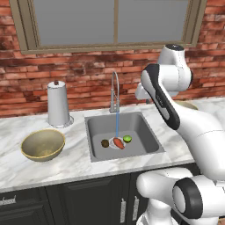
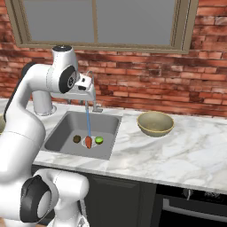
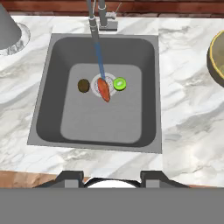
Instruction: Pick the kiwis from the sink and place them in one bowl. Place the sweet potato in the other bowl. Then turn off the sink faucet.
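Kiwis sit on the sink floor either side of the drain: green kiwi (image 3: 119, 83) on one side, brown kiwi (image 3: 83, 85) on the other, with the sweet potato (image 3: 103, 89) lying across the drain (image 3: 97, 80) between them, just beside both. Sink (image 3: 52, 105) is a square grey basin set into the white marble counter (image 3: 188, 127). Water stream (image 3: 99, 61) runs from the chrome gooseneck faucet (image 1: 115, 90) straight down onto the sweet potato, so the tap is on. One olive-gold bowl (image 1: 43, 144) stands on the counter to the left of the sink, near the white paper-towel holder (image 1: 58, 104); the other bowl (image 2: 155, 123) stands on the counter to the right of the sink, well apart from the first. Both bowls look bare inside. Gripper (image 3: 112, 177) hangs high above the near edge of the sink, looking down into it, jaws open wide, holding nothing. Brick wall (image 1: 88, 66) and window (image 1: 114, 19) sit behind the counter.
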### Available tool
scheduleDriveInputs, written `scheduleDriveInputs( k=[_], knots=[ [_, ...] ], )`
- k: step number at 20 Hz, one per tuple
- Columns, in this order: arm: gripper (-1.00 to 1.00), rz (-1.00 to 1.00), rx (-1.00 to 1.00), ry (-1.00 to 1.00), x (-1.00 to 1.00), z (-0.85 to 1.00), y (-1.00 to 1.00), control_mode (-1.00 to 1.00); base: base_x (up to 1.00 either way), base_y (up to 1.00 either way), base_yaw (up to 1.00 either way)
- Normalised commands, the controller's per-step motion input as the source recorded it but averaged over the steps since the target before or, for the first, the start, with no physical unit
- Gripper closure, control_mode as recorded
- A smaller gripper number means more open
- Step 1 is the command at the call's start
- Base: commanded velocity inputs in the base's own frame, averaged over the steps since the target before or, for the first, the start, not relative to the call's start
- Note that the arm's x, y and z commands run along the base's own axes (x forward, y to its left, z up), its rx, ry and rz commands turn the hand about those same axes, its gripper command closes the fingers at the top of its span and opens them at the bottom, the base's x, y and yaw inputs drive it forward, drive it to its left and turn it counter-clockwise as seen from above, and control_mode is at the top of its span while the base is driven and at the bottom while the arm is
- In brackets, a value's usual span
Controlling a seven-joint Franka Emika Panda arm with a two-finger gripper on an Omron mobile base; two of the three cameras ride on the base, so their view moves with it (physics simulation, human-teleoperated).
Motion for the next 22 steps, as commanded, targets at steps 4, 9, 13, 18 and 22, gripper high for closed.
scheduleDriveInputs(
  k=[4, 9, 13, 18, 22],
  knots=[
    [-1.00, 0.00, 0.00, -0.05, -0.07, -0.01, 0.03, -1.00, 0.00, 0.00, 0.00],
    [-1.00, 0.00, 0.00, -0.02, -0.15, -0.11, 0.15, -1.00, 0.00, 0.00, 0.00],
    [-1.00, -0.05, 0.01, -0.03, -0.25, -0.22, 0.08, -1.00, 0.00, 0.00, 0.00],
    [-1.00, -0.13, 0.06, 0.00, -0.18, -0.25, 0.00, -1.00, 0.00, 0.00, 0.00],
    [-1.00, -0.23, 0.08, 0.00, -0.04, -0.30, 0.00, -1.00, 0.00, 0.00, 0.00]
  ],
)
